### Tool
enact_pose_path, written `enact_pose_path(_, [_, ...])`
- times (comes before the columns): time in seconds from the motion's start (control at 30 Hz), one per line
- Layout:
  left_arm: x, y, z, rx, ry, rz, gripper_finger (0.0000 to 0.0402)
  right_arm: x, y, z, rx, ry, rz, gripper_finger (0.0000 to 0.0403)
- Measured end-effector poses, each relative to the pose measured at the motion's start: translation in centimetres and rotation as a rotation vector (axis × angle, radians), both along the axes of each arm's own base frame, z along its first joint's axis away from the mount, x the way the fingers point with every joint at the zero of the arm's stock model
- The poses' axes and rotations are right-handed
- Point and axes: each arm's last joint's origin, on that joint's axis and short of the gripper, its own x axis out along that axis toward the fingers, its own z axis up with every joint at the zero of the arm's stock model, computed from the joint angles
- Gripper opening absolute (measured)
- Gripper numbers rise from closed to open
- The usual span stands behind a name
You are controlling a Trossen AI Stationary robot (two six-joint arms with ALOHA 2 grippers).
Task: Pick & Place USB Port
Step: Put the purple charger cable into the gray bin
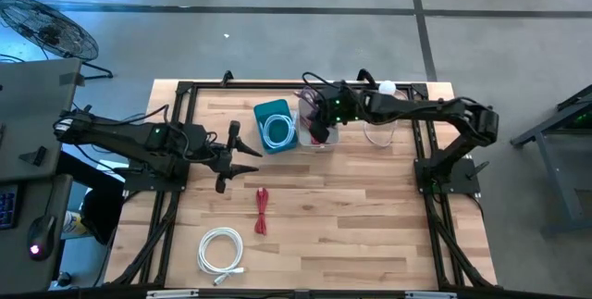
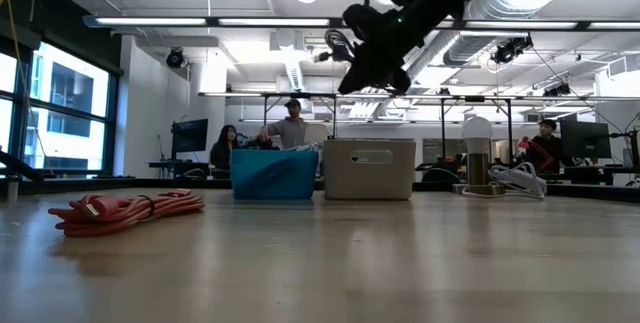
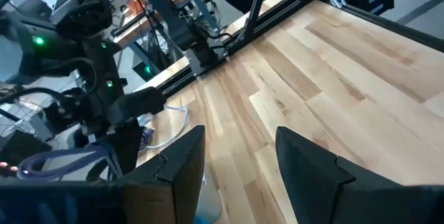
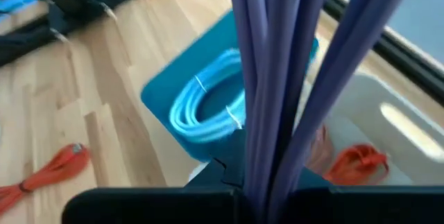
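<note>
My right gripper (image 1: 319, 129) hangs high over a pale bin (image 2: 368, 168) and is shut on a bundle of purple cable (image 4: 277, 78). Beside that bin stands a teal bin (image 1: 276, 125) with a coiled light-blue cable (image 4: 208, 102) in it. An orange cable (image 4: 357, 161) lies in the pale bin. A red cable (image 1: 262, 211) and a white coil (image 1: 220, 249) lie on the table. My left gripper (image 1: 242, 154) waits open above the table's left half, left of the teal bin. My right gripper holds the purple cable's strands (image 4: 267, 151), several of them pinched together between the two fingers. The fingers come from above, pointing down. The cable is lifted clear of the table, over the pale bin (image 4: 388, 113). The pinch itself is hidden by the gripper body.
A white lamp-like object (image 1: 387, 87) and a white cable (image 1: 379, 134) sit near the far right corner. A black frame (image 1: 185, 88) rims the table. Bare wood (image 1: 370, 216) lies across the near right half. People sit at desks in the room behind (image 2: 290, 128).
</note>
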Motion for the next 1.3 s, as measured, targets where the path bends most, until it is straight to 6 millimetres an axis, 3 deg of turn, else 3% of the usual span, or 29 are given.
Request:
enact_pose_path(0.37, [0.0, 0.0, 0.0, -0.001, -0.001, -0.003, 0.0172, -0.6, -0.9, -0.8, 0.142, 0.025, -0.147, 0.0000])
enact_pose_path(0.8, [-0.1, -0.2, -0.2, -0.063, 0.026, -0.061, 0.0172, 0.4, -1.3, -4.4, 0.326, 0.123, -0.200, 0.0000])
enact_pose_path(1.3, [-0.1, -0.2, -0.3, -0.068, 0.037, -0.061, 0.0172, 0.3, -1.1, -4.8, 0.366, 0.148, -0.172, 0.0007])
